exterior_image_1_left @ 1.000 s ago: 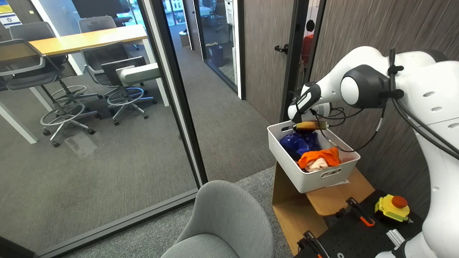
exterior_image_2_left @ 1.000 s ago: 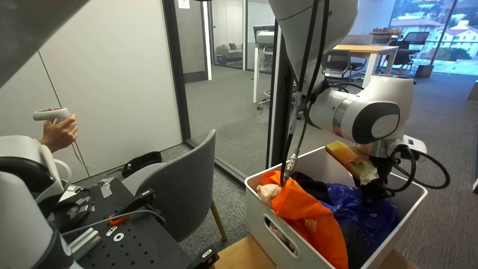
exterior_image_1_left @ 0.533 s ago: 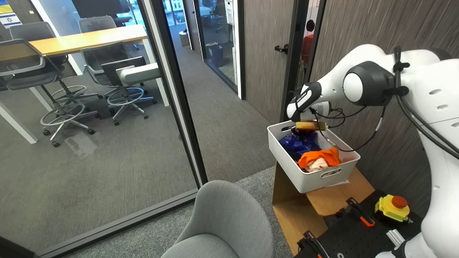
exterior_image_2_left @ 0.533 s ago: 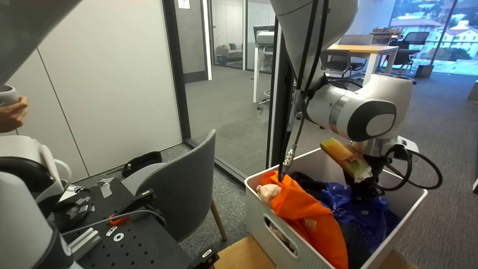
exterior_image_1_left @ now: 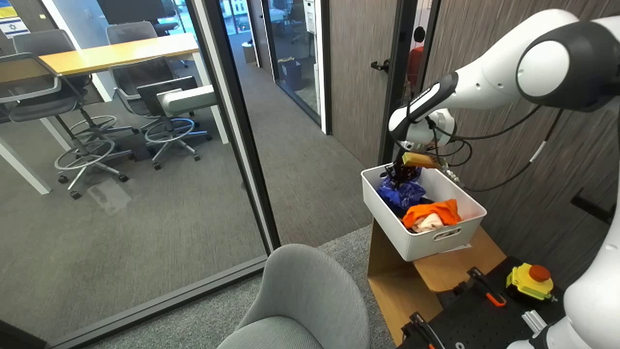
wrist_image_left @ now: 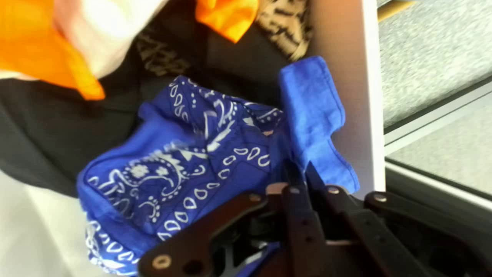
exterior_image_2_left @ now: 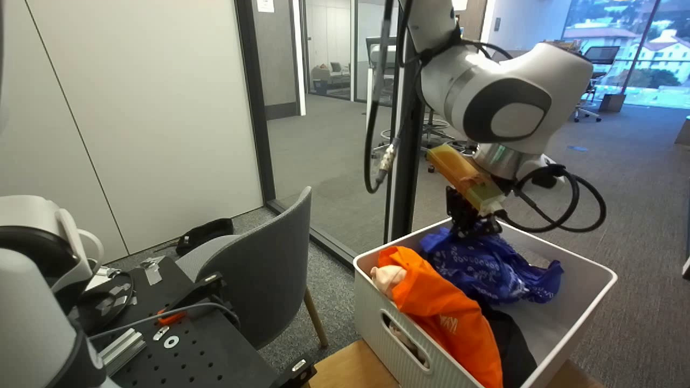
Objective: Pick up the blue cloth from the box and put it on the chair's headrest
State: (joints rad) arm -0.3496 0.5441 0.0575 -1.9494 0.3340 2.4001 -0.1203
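Observation:
The blue cloth point(exterior_image_2_left: 485, 269) has a white bandana print and hangs bunched from my gripper point(exterior_image_2_left: 474, 230), its lower part inside the white box point(exterior_image_2_left: 372, 307). It also shows in an exterior view point(exterior_image_1_left: 399, 195). In the wrist view the fingers point(wrist_image_left: 305, 171) are shut on a fold of the blue cloth point(wrist_image_left: 238, 169), close to the box's side wall point(wrist_image_left: 346, 57). My gripper is just above the box's far part in an exterior view point(exterior_image_1_left: 401, 179). The grey chair point(exterior_image_1_left: 315, 281) stands beside the box, its backrest point(exterior_image_2_left: 259, 264) upright.
An orange cloth point(exterior_image_2_left: 442, 312), a pale cloth point(exterior_image_2_left: 388, 277) and a black cloth point(exterior_image_2_left: 509, 334) lie in the box. The box stands on a wooden stand point(exterior_image_1_left: 450, 271). A black perforated table point(exterior_image_2_left: 199, 355) and a glass wall's dark frame point(exterior_image_2_left: 407, 205) are near the chair. Cables hang from the arm.
My gripper has risen and moved toward the chair side, lifting the blue cloth up from the pile. More of the box floor and the black cloth now show. The operator's hand has left view.

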